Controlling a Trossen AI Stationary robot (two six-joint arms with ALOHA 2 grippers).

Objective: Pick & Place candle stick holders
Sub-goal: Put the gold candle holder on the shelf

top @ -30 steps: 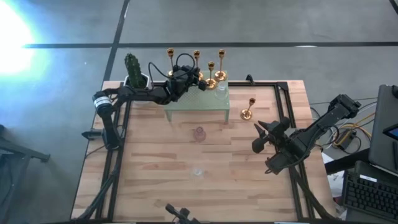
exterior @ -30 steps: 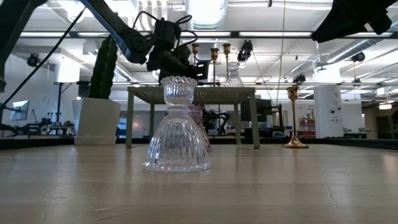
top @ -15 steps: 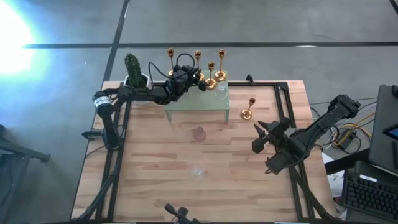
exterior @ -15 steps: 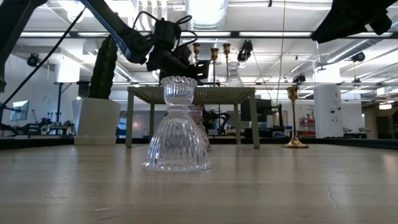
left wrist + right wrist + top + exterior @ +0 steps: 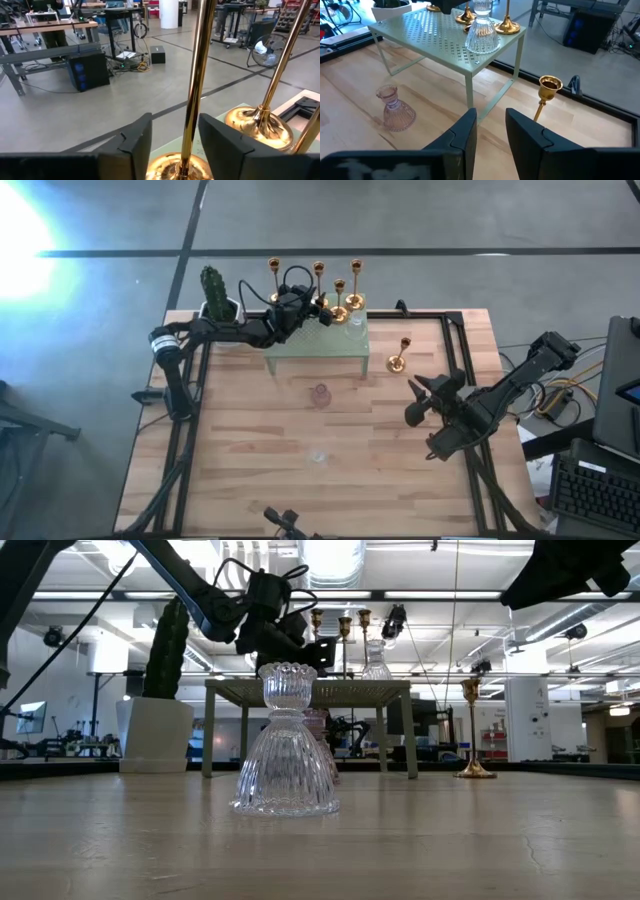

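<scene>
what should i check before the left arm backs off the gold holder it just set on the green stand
1. Left tool open around the stem: ok, fingers stand apart on each side of it.
2. Gold holder upright on the green stand: ok.
3. Fingers clear of the stem: cannot tell, the gaps are slim.
4. Neighbour gold holder close beside: not ok, keep the retreat straight.
5. Right tool away from the stand: ok, over the table's right side.
6. Holders left on the table: gold, pink, clear.

Gold holders [image 5: 340,305] crowd green stand [image 5: 318,345], cactus [image 5: 215,288] beside, bare table [image 5: 250,480] nearer.
</scene>
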